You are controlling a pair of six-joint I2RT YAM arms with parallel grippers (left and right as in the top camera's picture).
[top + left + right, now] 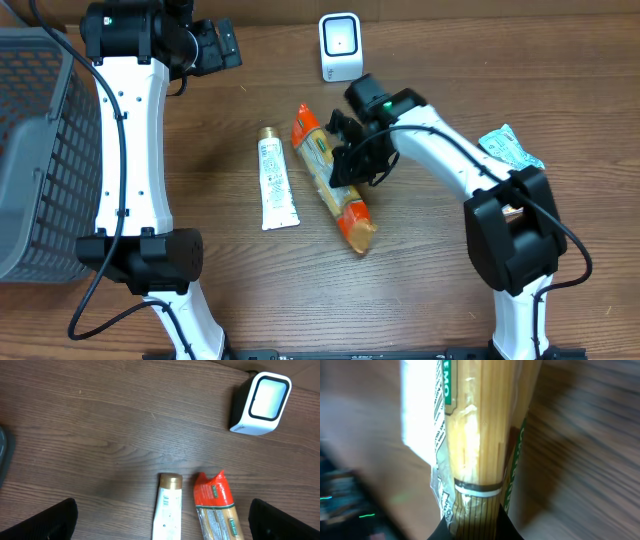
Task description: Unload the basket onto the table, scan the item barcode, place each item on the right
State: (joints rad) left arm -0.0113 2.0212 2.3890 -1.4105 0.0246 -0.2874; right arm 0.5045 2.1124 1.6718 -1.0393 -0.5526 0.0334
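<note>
Staring at brown wood-grain table (420, 300), mesh basket (40, 150) cut off at left. Can make out right gripper (348, 170) clamped on blurry spaghetti pack (355, 218); left gripper (165, 522) spread wide.

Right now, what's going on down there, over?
Left gripper open, holding nothing. Right gripper shut on spaghetti pack. Nothing between pack and scanner; tube lies beside it, apart.

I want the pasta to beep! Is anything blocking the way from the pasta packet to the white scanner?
No, nothing visible does. Only bare table lies between the spaghetti packet and the scanner. The white tube lies off to the side, beside the packet.
</note>
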